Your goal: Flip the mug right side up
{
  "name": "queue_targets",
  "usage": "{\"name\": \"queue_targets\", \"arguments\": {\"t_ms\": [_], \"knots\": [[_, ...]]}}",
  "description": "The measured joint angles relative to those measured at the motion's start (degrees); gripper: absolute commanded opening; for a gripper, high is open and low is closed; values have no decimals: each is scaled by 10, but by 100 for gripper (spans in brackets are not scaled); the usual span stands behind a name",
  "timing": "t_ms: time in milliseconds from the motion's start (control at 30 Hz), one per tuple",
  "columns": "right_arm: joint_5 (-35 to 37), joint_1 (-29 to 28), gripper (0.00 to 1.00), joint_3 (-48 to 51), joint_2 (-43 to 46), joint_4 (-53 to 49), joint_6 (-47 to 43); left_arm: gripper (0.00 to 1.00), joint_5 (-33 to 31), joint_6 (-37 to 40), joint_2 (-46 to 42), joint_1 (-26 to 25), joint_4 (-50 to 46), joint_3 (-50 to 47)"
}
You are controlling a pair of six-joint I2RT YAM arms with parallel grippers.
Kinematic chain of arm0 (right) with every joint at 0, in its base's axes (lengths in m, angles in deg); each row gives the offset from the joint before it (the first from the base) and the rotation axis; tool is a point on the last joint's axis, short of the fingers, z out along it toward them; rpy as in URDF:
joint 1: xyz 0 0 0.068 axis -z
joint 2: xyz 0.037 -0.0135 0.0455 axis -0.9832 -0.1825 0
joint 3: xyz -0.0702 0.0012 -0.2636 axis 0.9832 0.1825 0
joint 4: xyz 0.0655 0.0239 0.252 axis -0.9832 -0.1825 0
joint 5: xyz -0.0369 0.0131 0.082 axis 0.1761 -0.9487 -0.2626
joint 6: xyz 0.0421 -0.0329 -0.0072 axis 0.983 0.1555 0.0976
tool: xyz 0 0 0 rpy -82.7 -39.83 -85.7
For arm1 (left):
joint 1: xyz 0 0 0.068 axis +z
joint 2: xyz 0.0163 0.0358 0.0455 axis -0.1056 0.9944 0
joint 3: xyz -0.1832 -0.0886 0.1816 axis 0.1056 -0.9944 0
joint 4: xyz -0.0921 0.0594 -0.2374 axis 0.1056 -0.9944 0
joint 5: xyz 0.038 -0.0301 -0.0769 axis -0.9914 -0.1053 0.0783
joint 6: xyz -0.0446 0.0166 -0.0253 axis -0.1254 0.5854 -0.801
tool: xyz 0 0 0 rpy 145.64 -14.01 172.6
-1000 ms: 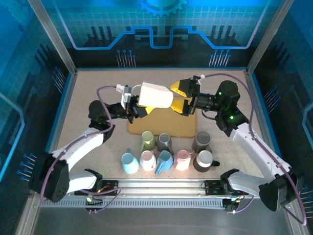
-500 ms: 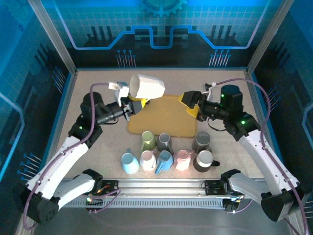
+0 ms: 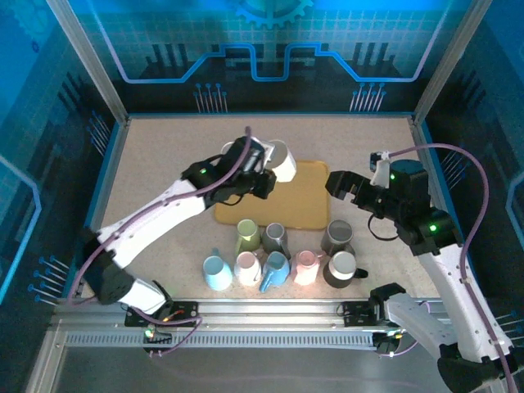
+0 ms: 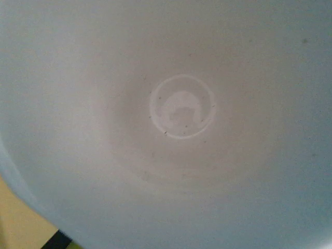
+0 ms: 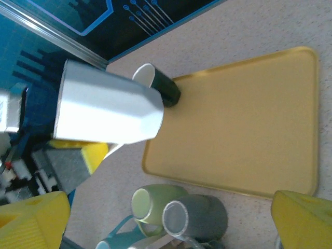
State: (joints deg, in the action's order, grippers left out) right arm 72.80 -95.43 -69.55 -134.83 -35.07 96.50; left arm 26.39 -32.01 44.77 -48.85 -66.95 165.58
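With the left fingers (image 5: 89, 153) pinched narrow on the rim of the white mug (image 3: 281, 160), which hangs sideways over the far edge of the yellow tray (image 3: 311, 209), and the right fingers (image 5: 303, 220) spread wide and well apart, the thin rim grip may slip or the mug may land tilted and topple.

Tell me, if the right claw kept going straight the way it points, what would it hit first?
Probably the yellow tray: the right gripper aims left and down over it. The white mug in the left gripper lies farther along, though depth is hard to judge.

Probably a robotics lab: aluminium frame (image 3: 89, 61) and blue circuit-print walls (image 3: 344, 41) enclose the table (image 3: 155, 160).
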Motion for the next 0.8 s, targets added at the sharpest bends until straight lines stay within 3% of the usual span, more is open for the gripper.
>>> {"name": "queue_targets", "arguments": {"t_ms": [200,367,533,800], "knots": [[24,0,99,7,7,-11,-18,0,-137,-64,169,-21,-94,183],[24,-1,99,29,5,-7,-26,0,-204,-128,300,-22,-181,319],[24,-1,99,47,-4,-3,-33,0,-218,-165,372,-20,-210,362],[13,-2,98,52,-6,8,-37,0,-208,-205,388,6,-211,362]]}}
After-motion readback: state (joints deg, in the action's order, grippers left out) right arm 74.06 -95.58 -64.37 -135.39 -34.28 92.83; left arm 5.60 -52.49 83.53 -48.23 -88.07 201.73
